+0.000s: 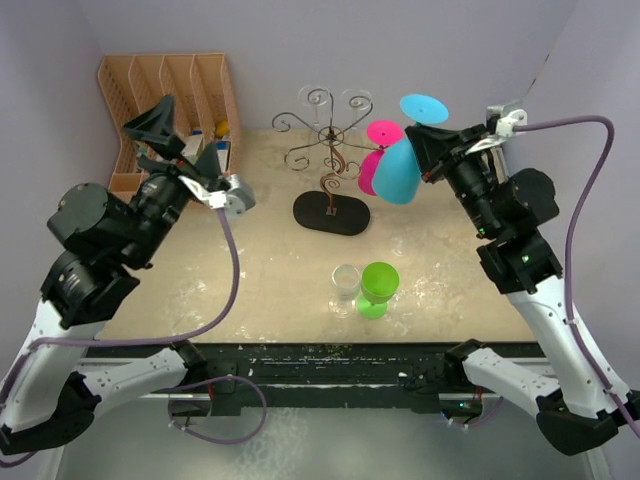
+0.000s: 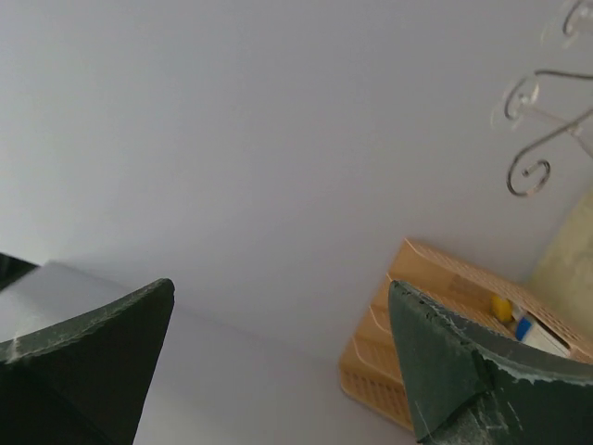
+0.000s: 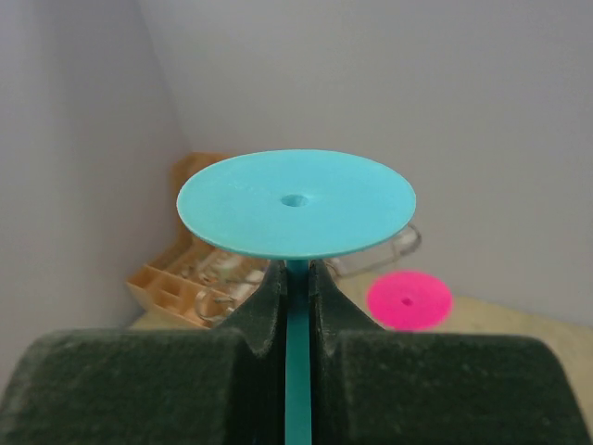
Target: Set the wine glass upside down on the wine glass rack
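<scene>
My right gripper (image 1: 432, 150) is shut on the stem of a blue wine glass (image 1: 400, 168), held upside down with its foot up, just right of the wine glass rack (image 1: 328, 150). In the right wrist view the blue foot (image 3: 295, 204) sits above my closed fingers (image 3: 271, 306). A pink wine glass (image 1: 376, 160) hangs upside down on the rack's right arm, beside the blue one; its foot also shows in the right wrist view (image 3: 410, 299). My left gripper (image 1: 182, 150) is open and empty, raised at the left near the organizer; its fingers (image 2: 445, 366) point at the wall.
A peach slotted organizer (image 1: 165, 90) stands at the back left. A green wine glass (image 1: 379, 288) and a clear glass (image 1: 346, 288) stand upright near the front middle of the table. The rack's black oval base (image 1: 331, 213) is behind them.
</scene>
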